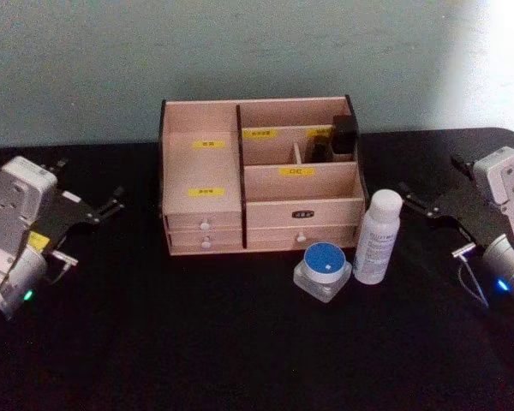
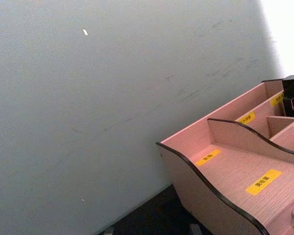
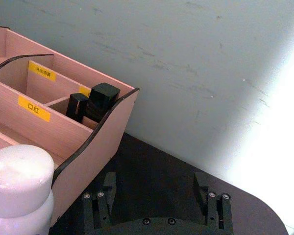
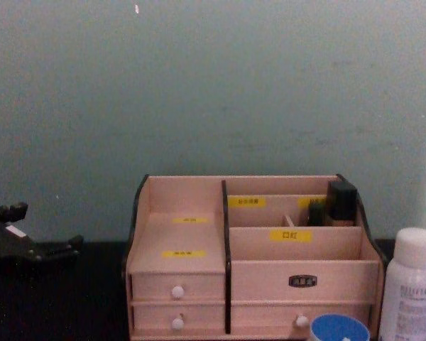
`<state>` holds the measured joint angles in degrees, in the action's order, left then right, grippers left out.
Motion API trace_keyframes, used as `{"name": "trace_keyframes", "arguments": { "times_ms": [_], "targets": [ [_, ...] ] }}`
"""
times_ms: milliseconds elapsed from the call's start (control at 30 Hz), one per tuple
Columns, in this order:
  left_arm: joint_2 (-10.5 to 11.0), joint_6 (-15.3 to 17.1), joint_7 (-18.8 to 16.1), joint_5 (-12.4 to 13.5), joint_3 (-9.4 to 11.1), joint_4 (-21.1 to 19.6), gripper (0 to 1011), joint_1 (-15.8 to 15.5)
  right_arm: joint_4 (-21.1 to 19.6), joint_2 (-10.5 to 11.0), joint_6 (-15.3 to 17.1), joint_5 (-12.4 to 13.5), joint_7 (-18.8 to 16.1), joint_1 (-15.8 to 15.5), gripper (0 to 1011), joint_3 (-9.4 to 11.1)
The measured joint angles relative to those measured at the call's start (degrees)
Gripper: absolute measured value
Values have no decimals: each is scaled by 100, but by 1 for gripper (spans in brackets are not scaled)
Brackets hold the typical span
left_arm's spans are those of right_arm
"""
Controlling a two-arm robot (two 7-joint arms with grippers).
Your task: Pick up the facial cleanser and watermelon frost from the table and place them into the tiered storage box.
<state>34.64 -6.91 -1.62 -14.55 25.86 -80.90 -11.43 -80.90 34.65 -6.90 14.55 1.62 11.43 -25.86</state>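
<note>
Tiered storage box (image 1: pixel 304 210): standing on the black table (image 1: pixel 240 351), back against the grey-green wall (image 1: pixel 240 51); stepped open compartments with yellow labels above, white-knobbed drawers along the front.
Box contents: dark blocky items (image 1: pixel 343 137) upright in the rear right compartment; other compartments bare in the head and chest views.
Facial cleanser (image 1: pixel 377 238): upright on the table just outside the box's front right corner, not inside it; white cap level with the box's lower front tier; cannot tell whether touching the box's side wall.
Watermelon frost (image 1: pixel 323 270): on the table in front of the box's right-hand drawers, blue lid up, between the box front and the near table edge, just beside the cleanser; also outside the box.
Left gripper (image 1: pixel 113 199): off the box's left side, well apart from it, hovering above the table with fingers spread and holding nothing.
Right gripper (image 3: pixel 154 183): off the box's right side, near the cleanser but apart from it; fingers (image 3: pixel 206 188) released wide, nothing between them, pointing toward the box's right wall.
</note>
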Motion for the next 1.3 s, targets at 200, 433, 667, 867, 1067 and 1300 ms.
{"name": "trace_keyframes", "arguments": {
  "times_ms": [200,433,667,867,1067,1300],
  "targets": [
    [0,0,0,0,0,0,1001,0,0,0,0,0,0,0,1000,0],
    [0,0,0,0,0,0,1001,0,0,0,0,0,0,0,1002,0],
    [0,0,0,0,0,0,1001,0,0,-1,-1,0,0,0,1000,0],
    [0,0,0,0,0,0,1001,0,0,0,0,0,0,0,1000,0],
    [0,0,0,0,0,0,1001,0,0,0,0,0,0,0,1000,0],
    [0,0,0,0,0,0,1001,0,0,0,0,0,0,0,1000,0]
  ]
}}
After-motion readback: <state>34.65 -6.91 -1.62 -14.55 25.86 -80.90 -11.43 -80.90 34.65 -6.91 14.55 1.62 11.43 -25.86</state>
